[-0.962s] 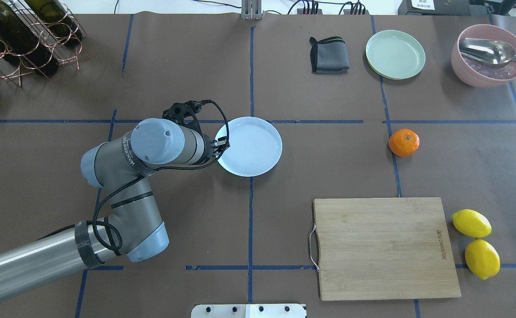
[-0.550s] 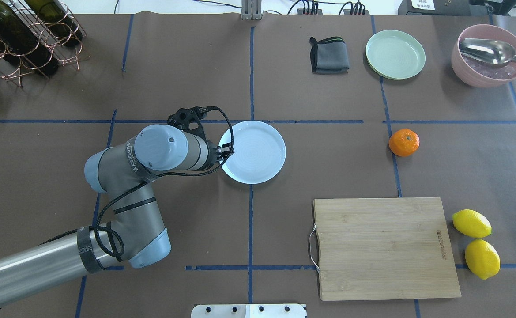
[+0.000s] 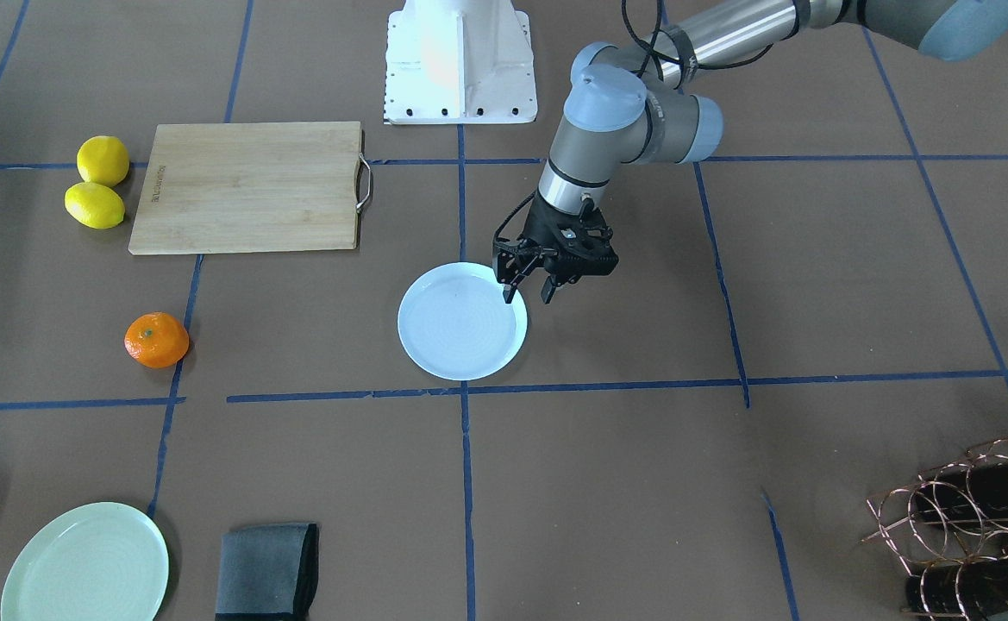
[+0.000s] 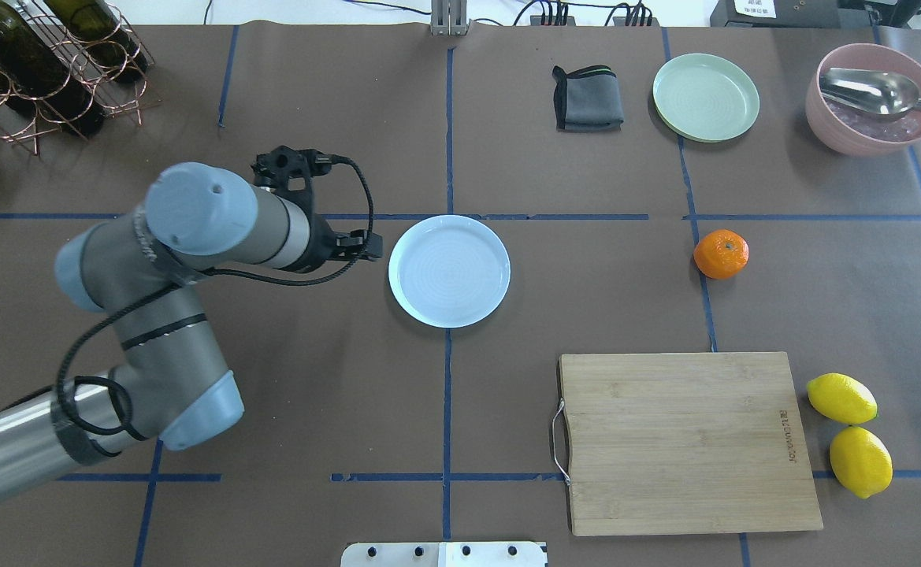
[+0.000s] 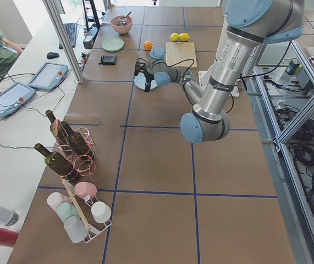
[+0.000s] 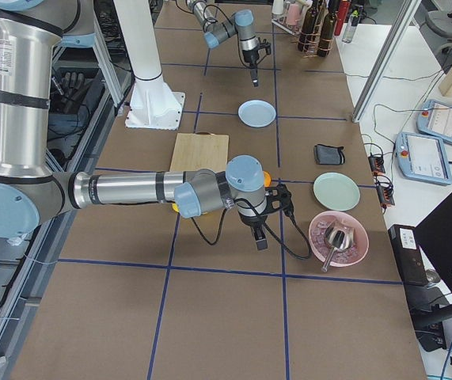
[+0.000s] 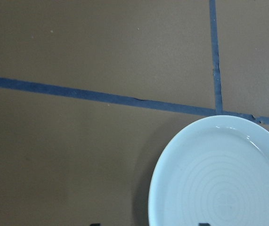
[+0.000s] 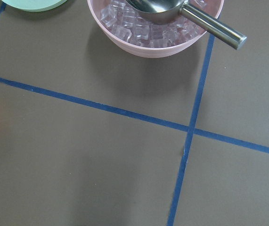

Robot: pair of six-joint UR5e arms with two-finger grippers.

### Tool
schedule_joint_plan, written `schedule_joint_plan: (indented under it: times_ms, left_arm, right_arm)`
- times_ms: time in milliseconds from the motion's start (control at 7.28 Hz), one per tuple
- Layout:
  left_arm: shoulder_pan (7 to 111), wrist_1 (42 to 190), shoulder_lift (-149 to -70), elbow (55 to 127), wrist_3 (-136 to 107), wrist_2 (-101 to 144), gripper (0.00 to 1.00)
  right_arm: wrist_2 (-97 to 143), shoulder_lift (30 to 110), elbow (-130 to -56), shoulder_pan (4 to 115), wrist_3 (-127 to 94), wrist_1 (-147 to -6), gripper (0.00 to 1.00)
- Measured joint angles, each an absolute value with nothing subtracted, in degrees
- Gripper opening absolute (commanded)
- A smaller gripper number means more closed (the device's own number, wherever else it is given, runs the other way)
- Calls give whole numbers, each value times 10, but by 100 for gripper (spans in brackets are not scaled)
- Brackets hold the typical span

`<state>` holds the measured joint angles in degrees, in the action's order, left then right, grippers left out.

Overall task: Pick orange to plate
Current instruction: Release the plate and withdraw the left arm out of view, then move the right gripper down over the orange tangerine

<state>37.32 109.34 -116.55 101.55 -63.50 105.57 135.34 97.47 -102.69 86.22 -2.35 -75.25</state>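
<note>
One orange sits on the table well apart from the white plate, my left gripper hangs by the plate's rim with jaws open and empty, and my right gripper is open.

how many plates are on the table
2. The white plate lies mid-table; the pale green plate sits at the far side, between the grey cloth and the pink bowl.
</note>
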Motion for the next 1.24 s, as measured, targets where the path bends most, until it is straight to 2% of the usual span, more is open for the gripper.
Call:
schedule_joint_plan:
  times_ms: [137, 412, 824, 1237]
  left_arm:
    - [429, 1062, -1120, 1058, -532, 1091, 100]
    - [578, 1038, -1035, 1080, -307, 1173, 100]
    - [793, 1021, -942, 985, -42, 1313, 100]
    - [872, 986, -857, 953, 59, 1333, 100]
  right_arm:
    - [1375, 973, -1035, 862, -24, -752, 100]
    - [1423, 969, -1047, 857, -28, -752, 100]
    - [1432, 959, -1051, 847, -50, -751, 100]
    - [1409, 944, -1055, 827, -70, -753, 100]
